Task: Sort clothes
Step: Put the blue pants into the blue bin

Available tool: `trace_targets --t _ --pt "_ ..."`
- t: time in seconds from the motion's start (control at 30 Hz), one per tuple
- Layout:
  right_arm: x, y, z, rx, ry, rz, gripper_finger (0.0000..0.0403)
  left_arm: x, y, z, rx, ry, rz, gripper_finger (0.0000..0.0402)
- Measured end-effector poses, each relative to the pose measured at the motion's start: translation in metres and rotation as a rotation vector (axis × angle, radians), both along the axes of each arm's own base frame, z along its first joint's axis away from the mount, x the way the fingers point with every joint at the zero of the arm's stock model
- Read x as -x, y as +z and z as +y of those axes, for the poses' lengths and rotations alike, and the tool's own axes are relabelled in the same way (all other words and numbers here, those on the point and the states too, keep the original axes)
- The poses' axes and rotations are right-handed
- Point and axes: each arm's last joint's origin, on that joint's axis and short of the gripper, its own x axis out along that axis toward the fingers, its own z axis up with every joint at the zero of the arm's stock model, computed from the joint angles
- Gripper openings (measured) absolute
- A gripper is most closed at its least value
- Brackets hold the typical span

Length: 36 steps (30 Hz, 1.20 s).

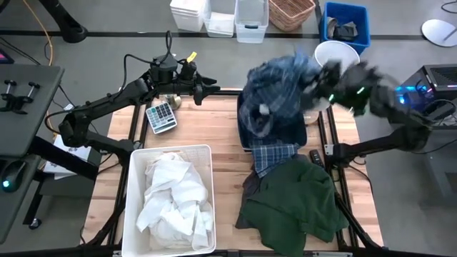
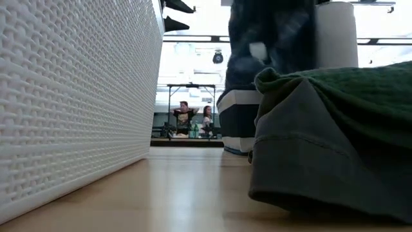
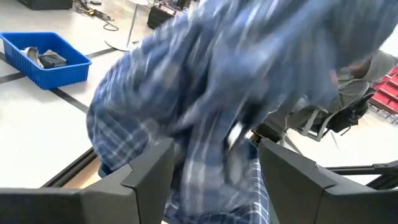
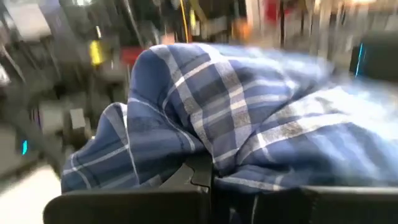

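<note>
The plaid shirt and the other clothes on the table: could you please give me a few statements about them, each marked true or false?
1. The right gripper holds the blue-and-white plaid shirt with its jaws shut on the fabric. True.
2. The white bin holds the dark green garment. False: it holds white clothes; the dark green garment lies on the table, beside the bin.
3. The left gripper also grips the plaid shirt. False: it is apart from the shirt, with nothing between its open jaws.
4. A calculator lies on the table near the left arm. True.
5. The dark green garment lies partly over a dark grey one. True.
</note>
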Motion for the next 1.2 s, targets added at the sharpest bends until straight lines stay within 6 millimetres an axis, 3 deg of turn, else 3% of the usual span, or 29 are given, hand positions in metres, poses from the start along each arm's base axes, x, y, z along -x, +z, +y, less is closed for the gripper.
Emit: trace_targets --t 0.17,0.27,0.37,0.47,0.6,0.7,0.8,0.87,1.03,1.2 --pt "0.001 -0.059 0.017 -0.225 -0.007 0.086 0.0015 0.0 0.0 0.0 0.001 0.001 0.0 0.022" --pt "-0.019 -0.093 0.017 -0.262 -0.025 0.141 0.0015 0.0 0.0 0.0 0.011 0.002 -0.003 0.022" --pt "-0.043 -0.13 0.007 -0.282 -0.059 0.235 0.0015 0.0 0.0 0.0 0.018 0.005 -0.004 0.022" --pt "-0.056 -0.157 -0.009 -0.361 -0.103 0.281 0.0015 0.0 0.0 0.0 0.019 0.005 -0.005 0.022" --pt "-0.068 -0.207 -0.019 -0.486 -0.104 0.459 0.0015 0.0 0.0 0.0 0.035 0.009 -0.008 0.022" --pt "-0.074 -0.222 -0.023 -0.541 -0.07 0.503 0.0046 0.0 0.0 0.0 0.035 0.009 -0.009 0.022" --pt "-0.081 -0.24 -0.026 -0.61 0.013 0.597 0.0111 0.0 0.0 0.0 0.035 0.009 -0.009 0.022" --pt "-0.084 -0.241 -0.026 -0.643 0.069 0.611 0.016 0.0 0.0 0.0 0.035 0.009 -0.008 0.022" --pt "-0.091 -0.22 -0.025 -0.615 0.217 0.651 0.0268 0.0 0.0 0.0 0.035 0.009 -0.009 0.022" --pt "-0.077 -0.182 -0.025 -0.537 0.169 0.814 0.0306 0.0 0.0 0.0 0.035 0.009 -0.008 0.022"
